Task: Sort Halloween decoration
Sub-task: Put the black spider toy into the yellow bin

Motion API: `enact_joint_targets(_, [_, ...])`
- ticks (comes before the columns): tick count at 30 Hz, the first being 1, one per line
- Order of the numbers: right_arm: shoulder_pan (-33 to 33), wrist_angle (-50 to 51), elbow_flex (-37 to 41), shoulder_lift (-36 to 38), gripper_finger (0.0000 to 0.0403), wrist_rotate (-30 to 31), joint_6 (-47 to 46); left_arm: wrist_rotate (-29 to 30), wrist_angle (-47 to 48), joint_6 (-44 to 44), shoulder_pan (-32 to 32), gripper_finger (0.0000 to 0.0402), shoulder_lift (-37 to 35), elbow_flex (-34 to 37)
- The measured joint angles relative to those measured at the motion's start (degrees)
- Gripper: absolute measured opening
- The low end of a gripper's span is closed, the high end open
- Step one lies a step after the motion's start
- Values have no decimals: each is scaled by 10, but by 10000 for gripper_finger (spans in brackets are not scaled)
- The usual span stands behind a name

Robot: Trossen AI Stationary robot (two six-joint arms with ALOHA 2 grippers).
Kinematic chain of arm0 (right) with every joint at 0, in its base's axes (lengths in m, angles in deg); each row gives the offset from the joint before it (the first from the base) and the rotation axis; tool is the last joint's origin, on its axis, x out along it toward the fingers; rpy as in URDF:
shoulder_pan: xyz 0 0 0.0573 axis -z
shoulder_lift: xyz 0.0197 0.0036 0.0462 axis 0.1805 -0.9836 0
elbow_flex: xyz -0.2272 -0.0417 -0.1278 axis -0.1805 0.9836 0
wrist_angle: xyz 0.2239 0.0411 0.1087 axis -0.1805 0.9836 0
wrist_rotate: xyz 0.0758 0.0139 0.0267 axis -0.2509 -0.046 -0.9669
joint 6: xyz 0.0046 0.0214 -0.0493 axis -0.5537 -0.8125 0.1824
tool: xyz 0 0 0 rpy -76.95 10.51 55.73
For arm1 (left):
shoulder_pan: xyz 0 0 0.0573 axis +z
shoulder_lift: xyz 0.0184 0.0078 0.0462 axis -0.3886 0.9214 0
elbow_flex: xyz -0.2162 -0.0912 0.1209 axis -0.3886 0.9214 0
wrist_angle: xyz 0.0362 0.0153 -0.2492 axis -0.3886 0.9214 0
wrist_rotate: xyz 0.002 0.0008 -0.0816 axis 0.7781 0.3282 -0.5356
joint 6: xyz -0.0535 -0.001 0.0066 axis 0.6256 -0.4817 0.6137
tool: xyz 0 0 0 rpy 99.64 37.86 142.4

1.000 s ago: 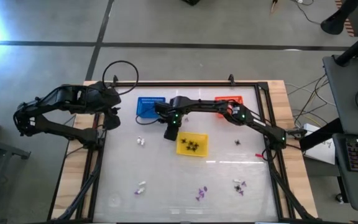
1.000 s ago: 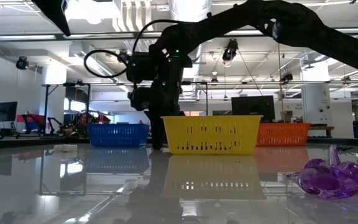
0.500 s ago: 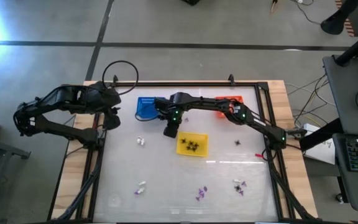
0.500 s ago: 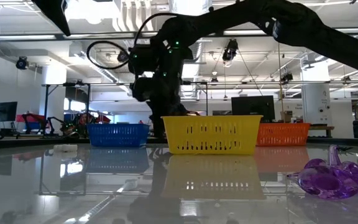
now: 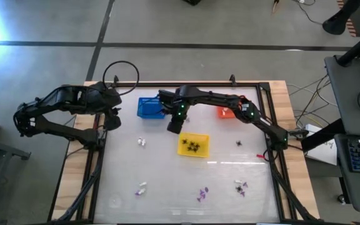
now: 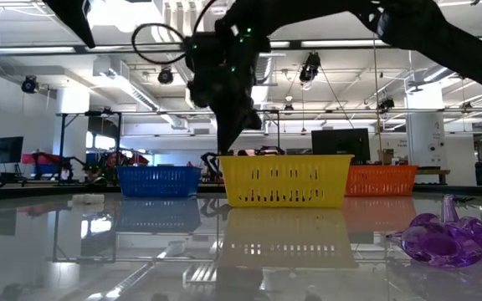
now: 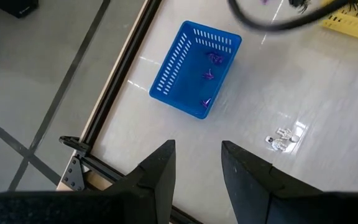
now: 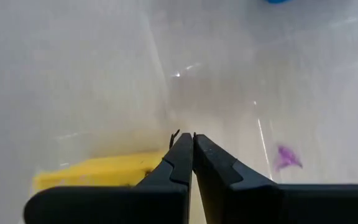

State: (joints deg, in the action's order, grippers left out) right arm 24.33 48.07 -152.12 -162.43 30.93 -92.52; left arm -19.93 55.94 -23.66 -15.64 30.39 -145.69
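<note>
High view shows three small baskets on the table (image 5: 124,181): a blue basket (image 5: 149,107) at the far edge, an orange basket (image 5: 227,111) partly hidden behind the right arm, and a yellow basket (image 5: 193,145) nearer the middle. Several black spiders (image 5: 193,146) lie in the yellow basket, too tangled to count. In the left wrist view the blue basket holds three purple trinkets (image 7: 209,75). Loose pieces still lie on the table: a white trinket (image 5: 142,142) near the blue basket, another white one (image 5: 142,187) toward the near edge, a purple pair (image 5: 202,192) at the near edge, a mixed cluster (image 5: 240,187) to their right that I cannot sort by colour, and one lone dark spider (image 5: 239,143) right of the yellow basket. The right gripper (image 5: 174,125) hangs between the blue and yellow baskets, just off the yellow basket's corner, its fingers (image 8: 182,160) pressed together; a thin dark bit shows at their tips, but whether a spider is pinched there cannot be told. The left gripper (image 5: 112,119) waits at the table's left edge, fingers (image 7: 157,177) apart and holding nothing. No writing or labels can be read.
</note>
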Motion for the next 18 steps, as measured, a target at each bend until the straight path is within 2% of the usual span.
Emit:
enact_joint_targets(8, [-23, 77, -1, 50, 8, 0, -28, 0, 0, -10, 0, 112, -2, 0])
enact_joint_targets(13, [-54, 115, 4, 50, 8, -3, -28, 0, 0, -22, 0, 112, -4, 0])
enact_joint_targets(18, [-79, 110, 16, 32, 8, -5, -28, 0, 0, -29, 0, 112, -7, 0])
